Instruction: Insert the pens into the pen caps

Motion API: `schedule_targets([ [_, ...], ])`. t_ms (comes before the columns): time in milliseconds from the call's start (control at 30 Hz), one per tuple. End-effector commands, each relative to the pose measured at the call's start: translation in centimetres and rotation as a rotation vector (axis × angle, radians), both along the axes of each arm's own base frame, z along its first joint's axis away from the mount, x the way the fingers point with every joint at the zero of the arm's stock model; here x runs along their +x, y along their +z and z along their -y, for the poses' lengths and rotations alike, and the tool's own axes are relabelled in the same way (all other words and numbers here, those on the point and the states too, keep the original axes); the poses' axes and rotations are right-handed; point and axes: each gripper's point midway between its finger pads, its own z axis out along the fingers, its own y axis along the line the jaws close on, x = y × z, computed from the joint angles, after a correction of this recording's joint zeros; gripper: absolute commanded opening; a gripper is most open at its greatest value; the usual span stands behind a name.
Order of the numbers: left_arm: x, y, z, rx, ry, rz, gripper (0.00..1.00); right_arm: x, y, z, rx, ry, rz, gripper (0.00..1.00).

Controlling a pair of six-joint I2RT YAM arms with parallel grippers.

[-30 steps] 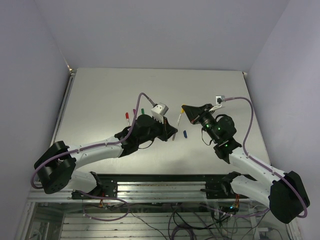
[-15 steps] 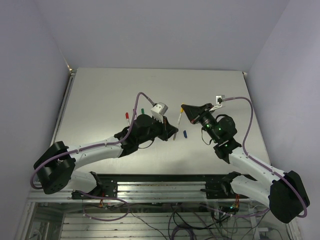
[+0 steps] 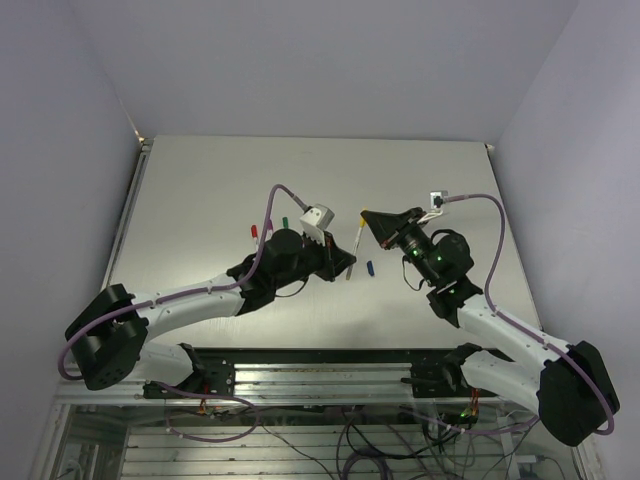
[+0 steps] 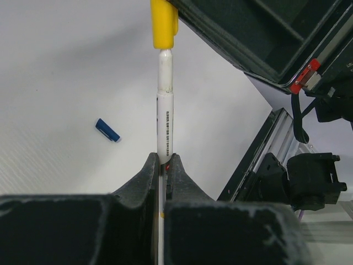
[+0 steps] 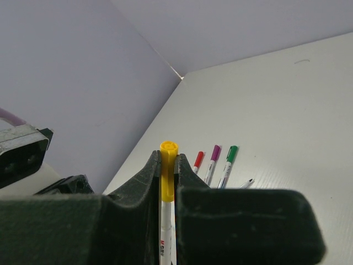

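My left gripper (image 4: 164, 160) (image 3: 346, 264) is shut on a white-bodied pen (image 4: 165, 110) (image 3: 354, 248), held above the table. The pen's tip sits inside the yellow pen cap (image 4: 164, 25) (image 5: 167, 168). My right gripper (image 5: 167, 157) (image 3: 366, 217) is shut on that cap, facing the left gripper. A loose blue cap (image 4: 107, 130) (image 3: 371, 267) lies on the table below them. Three capped pens lie side by side at the left: red (image 5: 198, 161) (image 3: 254, 233), magenta (image 5: 213, 159) and green (image 5: 229, 159) (image 3: 285, 222). An uncapped pen's tip (image 5: 247, 182) shows beside them.
The white table (image 3: 200, 180) ends in a metal rail (image 3: 125, 230) on the left and a purple wall at the back. A black frame and cables (image 4: 309, 176) run along the near edge by the arm bases.
The right gripper with the yellow cap has edged slightly left along the pen. The left arm has barely shifted.
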Motion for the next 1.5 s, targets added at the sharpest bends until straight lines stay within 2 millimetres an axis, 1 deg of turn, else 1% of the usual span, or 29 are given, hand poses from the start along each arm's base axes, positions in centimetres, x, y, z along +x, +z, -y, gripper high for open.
schedule_targets([
  [0, 0.2, 1.5, 0.0, -0.064, 0.023, 0.028, 0.07, -0.6, -0.2, -0.8, 0.007, 0.039, 0.007, 0.0],
  [133, 0.6, 2.0, -0.3, -0.096, 0.055, 0.035, 0.07, -1.1, -1.2, -1.5, -0.005, 0.072, -0.019, 0.0],
  [300, 1.1, 3.1, -0.9, -0.149, 0.104, 0.048, 0.07, -2.0, -2.8, -2.8, -0.023, 0.145, -0.059, 0.0],
  [467, 1.4, 4.9, -1.7, -0.209, 0.141, 0.09, 0.07, -2.9, -4.2, -3.7, -0.037, 0.216, -0.093, 0.0],
  [667, 1.3, 7.2, -2.0, -0.26, 0.141, 0.149, 0.07, -3.7, -5.6, -4.8, -0.062, 0.287, -0.127, 0.0],
  [733, 1.4, 7.7, -2.1, -0.262, 0.143, 0.163, 0.07, -3.7, -6.3, -5.0, -0.096, 0.295, -0.148, 0.0],
  [767, 1.4, 8.0, -2.2, -0.265, 0.143, 0.173, 0.07, -3.8, -7.1, -5.2, -0.126, 0.303, -0.175, 0.0],
  [900, 2.0, 8.8, -2.7, -0.263, 0.16, 0.194, 0.07, -4.3, -8.5, -6.1, -0.216, 0.335, -0.209, 0.0],
  [1000, 2.5, 9.3, -3.3, -0.274, 0.174, 0.203, 0.07, -4.6, -9.6, -6.4, -0.261, 0.337, -0.238, 0.0],
  [1100, 2.9, 9.6, -3.9, -0.277, 0.196, 0.208, 0.07, -4.9, -10.6, -6.5, -0.287, 0.334, -0.267, 0.0],
  [1167, 3.1, 9.6, -4.3, -0.273, 0.204, 0.208, 0.07, -5.0, -10.9, -6.5, -0.294, 0.331, -0.273, 0.0],
  [1267, 3.2, 9.4, -4.5, -0.259, 0.203, 0.202, 0.07, -4.8, -10.7, -6.5, -0.29, 0.317, -0.263, 0.0],
  [1467, 3.0, 8.0, -4.0, -0.235, 0.185, 0.166, 0.07, -3.9, -9.8, -6.7, -0.321, 0.302, -0.245, 0.0],
])
